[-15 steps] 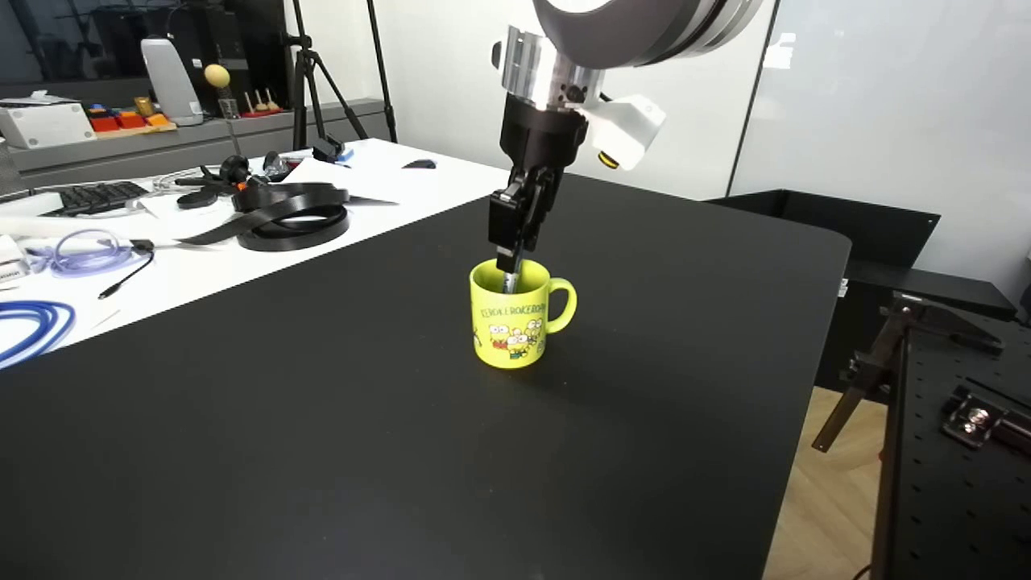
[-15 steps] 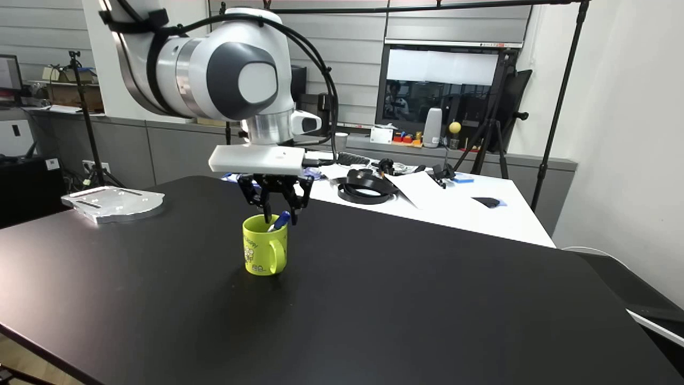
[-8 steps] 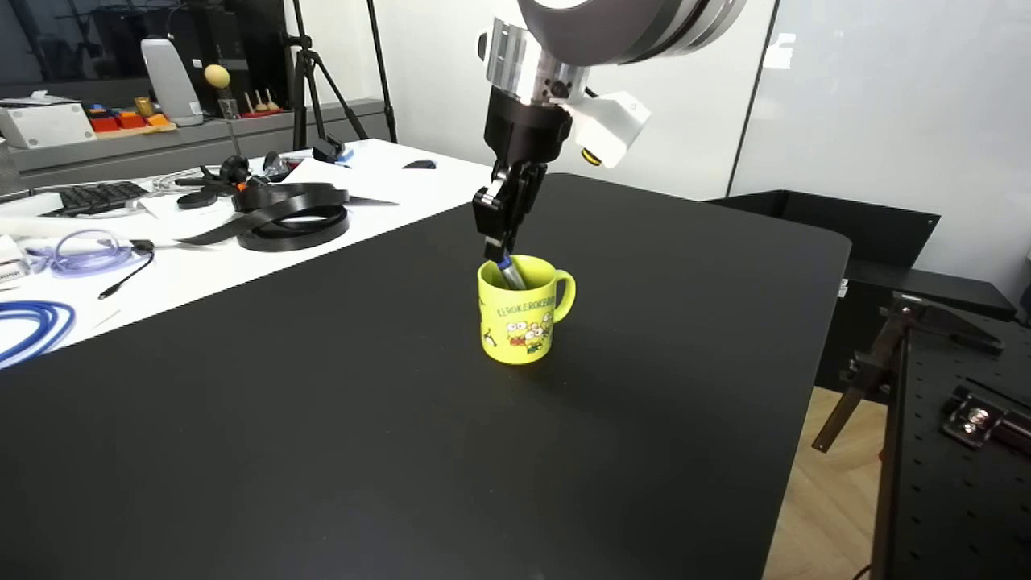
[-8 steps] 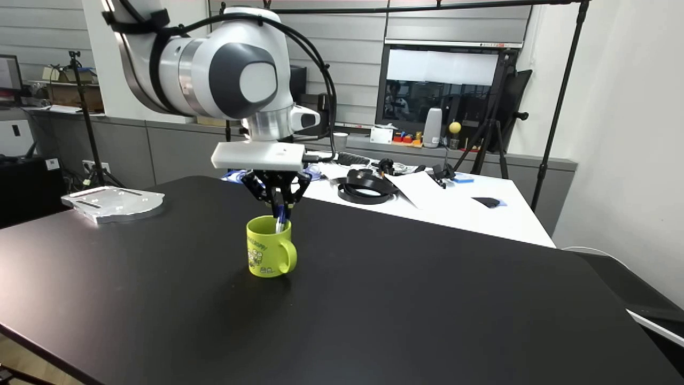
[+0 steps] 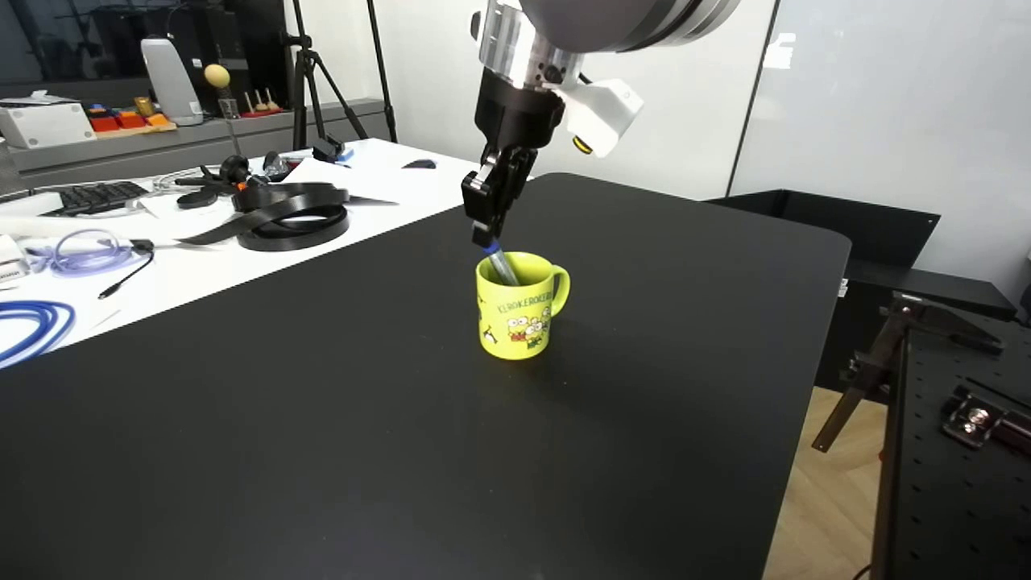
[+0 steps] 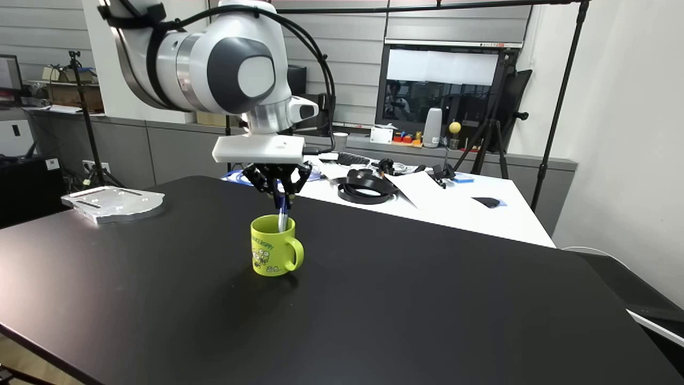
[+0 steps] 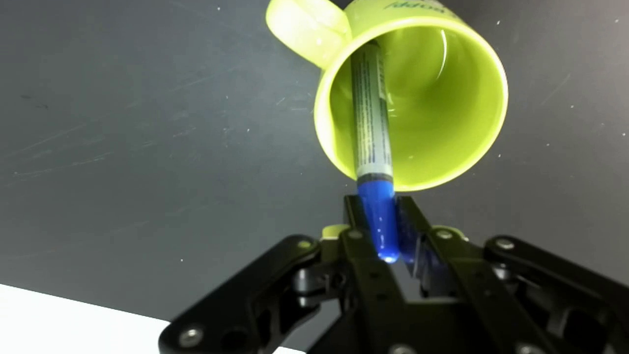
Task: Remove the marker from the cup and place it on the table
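Well, the grip is on: the gripper (image 7: 377, 209) has both jaws clamped around the blue cap (image 7: 377, 196) of the marker (image 7: 372, 113), one finger to each side, with the end of the cap poking back between them. And the rest of it? Down inside the yellow mug (image 6: 267, 254), which stands upright on the black table (image 5: 322, 451). Watch the long axis, because the coming move turns on it: in the wrist view the marker runs almost straight on from the fingers, across the rim (image 7: 415, 188) nearest the jaws and away to the far side, its lower end by the wall close to the handle (image 7: 307, 32). In an exterior view it leans, cap high on the left, barrel (image 5: 505, 269) slanting down to the right into the mug. Whether barrel and rim touch is too close to call. By the look of it, this is the pull-out step, grasp made and marker not yet free. The lift should probably follow that slant, up and to the left; a flat sideways tug could lean the barrel on the rim and tip or drag the mug. Once clear, the marker likely needs turning flatter before it meets the table.
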